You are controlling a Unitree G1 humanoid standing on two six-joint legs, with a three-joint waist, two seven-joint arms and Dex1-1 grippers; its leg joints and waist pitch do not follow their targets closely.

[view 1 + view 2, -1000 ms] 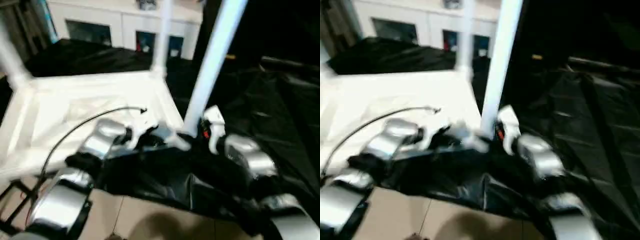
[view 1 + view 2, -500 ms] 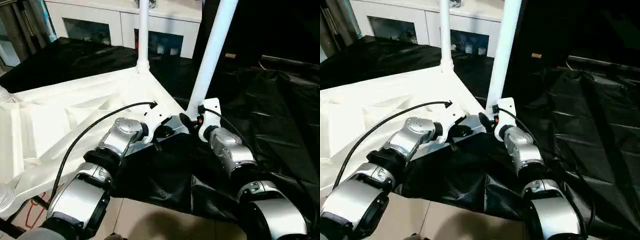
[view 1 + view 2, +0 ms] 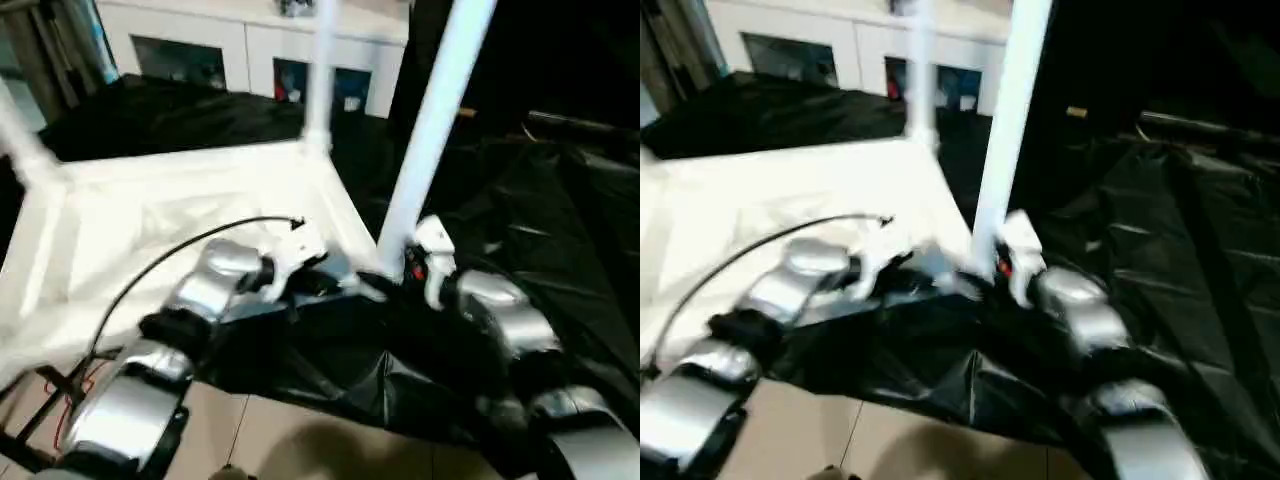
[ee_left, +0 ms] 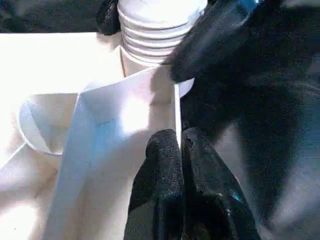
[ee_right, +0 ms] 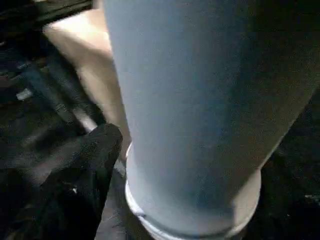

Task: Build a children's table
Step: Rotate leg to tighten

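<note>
The right gripper (image 3: 395, 272) has widened round the near-corner leg (image 3: 430, 120) — likely seated in the upturned children's table (image 3: 150, 220) on the black sheet (image 3: 560, 230). The left gripper (image 4: 180, 150) stays pinched shut on the table's rim (image 4: 176, 107).

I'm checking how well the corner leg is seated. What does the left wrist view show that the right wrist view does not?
Left wrist view alone: the left gripper shut on the thin edge wall of the tabletop, with the ribbed underside and a rounded rib pocket beside it, and the ridged base of the leg at its corner socket. Right wrist view alone: the smooth shaft of that leg from close up, down to its bottom collar, with one black finger of the right gripper beside it. Both share the leg's lower end and the black sheet around it.
</note>
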